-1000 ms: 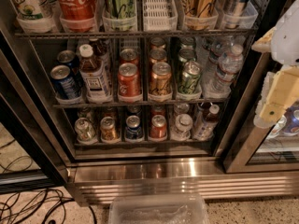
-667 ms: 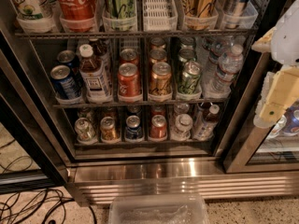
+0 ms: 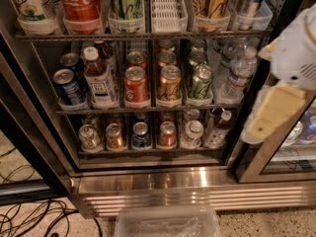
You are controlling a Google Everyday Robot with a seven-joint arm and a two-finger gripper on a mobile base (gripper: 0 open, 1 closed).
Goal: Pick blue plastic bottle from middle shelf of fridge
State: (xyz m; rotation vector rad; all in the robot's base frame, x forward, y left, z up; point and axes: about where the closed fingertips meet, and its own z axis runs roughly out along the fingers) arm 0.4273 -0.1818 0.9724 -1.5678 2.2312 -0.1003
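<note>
My gripper (image 3: 270,113) hangs at the right edge, in front of the fridge (image 3: 148,181) door frame. It is wide open. It is well apart from the bottle (image 3: 98,79), which stands at the front of the middle shelf (image 3: 148,109), second lane from the left. My worry is that a slanted approach clips the blue can (image 3: 66,86) or red can (image 3: 136,85) just beside it. The bottle stands upright with its long axis vertical, cap up and label facing outward.
</note>
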